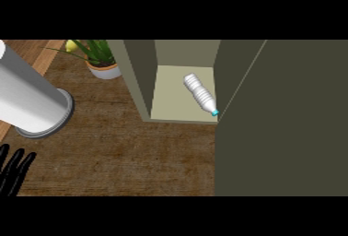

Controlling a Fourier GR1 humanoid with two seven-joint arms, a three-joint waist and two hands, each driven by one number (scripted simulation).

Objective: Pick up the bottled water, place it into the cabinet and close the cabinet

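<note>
One bottled water [200,93] lies on its side on the pale floor of the one cabinet [139,78], its blue cap pointing toward the front edge, beside the dark cabinet door [282,120] that fills the right of the view. One left hand [14,168] rests at the lower left edge, fingers straight and holding nothing. One white cylinder [27,99] and one potted plant [101,57] stand on the brown tabletop [129,156].

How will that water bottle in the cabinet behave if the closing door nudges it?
The water bottle lies on its side on the cabinet floor, so it would probably roll rather than tip. Its ribbed white body suggests thin plastic, likely somewhat squashy. Its blue cap sits near the front edge by the door, so contact looks possible.
</note>
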